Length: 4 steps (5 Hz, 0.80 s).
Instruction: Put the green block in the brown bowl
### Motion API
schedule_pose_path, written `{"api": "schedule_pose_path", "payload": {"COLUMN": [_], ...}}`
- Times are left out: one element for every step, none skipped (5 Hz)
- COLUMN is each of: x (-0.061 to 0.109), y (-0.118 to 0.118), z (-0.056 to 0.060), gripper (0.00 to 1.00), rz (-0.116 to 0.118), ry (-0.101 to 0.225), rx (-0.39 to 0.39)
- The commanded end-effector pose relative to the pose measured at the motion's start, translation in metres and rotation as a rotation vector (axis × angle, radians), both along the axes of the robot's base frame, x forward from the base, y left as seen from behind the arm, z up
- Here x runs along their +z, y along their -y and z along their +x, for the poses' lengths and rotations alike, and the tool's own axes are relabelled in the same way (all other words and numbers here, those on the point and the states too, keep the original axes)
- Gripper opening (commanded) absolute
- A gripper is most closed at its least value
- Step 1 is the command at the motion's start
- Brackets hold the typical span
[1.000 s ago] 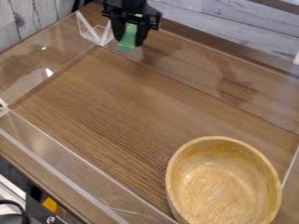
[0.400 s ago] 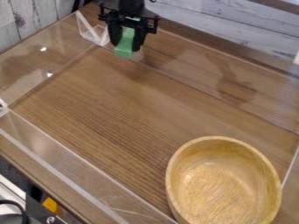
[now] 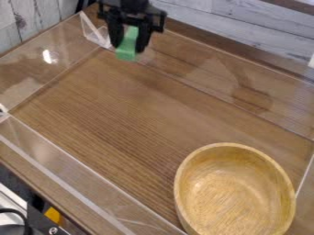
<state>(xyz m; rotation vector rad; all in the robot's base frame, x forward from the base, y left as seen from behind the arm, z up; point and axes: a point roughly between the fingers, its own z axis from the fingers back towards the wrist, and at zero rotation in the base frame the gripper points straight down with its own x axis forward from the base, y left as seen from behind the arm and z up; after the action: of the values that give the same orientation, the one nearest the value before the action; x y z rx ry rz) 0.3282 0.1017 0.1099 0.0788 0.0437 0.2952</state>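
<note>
- The black gripper (image 3: 128, 39) sits at the top of the view, near the far edge of the work area, pointing down at the table.
- Its two dark fingers (image 3: 110, 37) stand partly apart, one on each side of the green block (image 3: 127, 41); the jaws are clamped on the block, not spread free.
- Green block: held between the fingers, with its lower end showing below the fingertips. It appears lifted clear of the tabletop, though the gap under it is hard to judge from this angle.
- Block orientation: its long axis runs roughly vertical, in line with the fingers, one short end towards the table. The upper end is hidden inside the gripper, so the full length cannot be seen.
- Blur around the gripper body makes the finer finger detail unreadable.
- Brown bowl (image 3: 236, 153): well apart from the gripper, diagonally across the table, towards the near right corner of the view. It stands upright, with pale wood grain visible inside and a thick rim.
- Wooden tabletop (image 3: 135, 119): dark wood grain stretches between the gripper and the bowl.
- Clear plastic wall (image 3: 73, 174): a low transparent barrier borders the table, running along the near left side, far from the gripper; a further clear panel stands just beside the gripper at the far edge.
</note>
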Motion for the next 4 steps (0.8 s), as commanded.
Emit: {"api": "schedule_pose_path", "payload": {"x": [0.026, 0.027, 0.028, 0.026], "y": [0.025, 0.052, 0.076, 0.111], "z": [-0.017, -0.035, -0.052, -0.066], "gripper": [0.0, 0.0, 0.0, 0.0], "rz": [-0.001, -0.022, -0.042, -0.071], "ry": [0.03, -0.003, -0.03, -0.058], "rx": [-0.03, -0.06, -0.095, -0.137]}}
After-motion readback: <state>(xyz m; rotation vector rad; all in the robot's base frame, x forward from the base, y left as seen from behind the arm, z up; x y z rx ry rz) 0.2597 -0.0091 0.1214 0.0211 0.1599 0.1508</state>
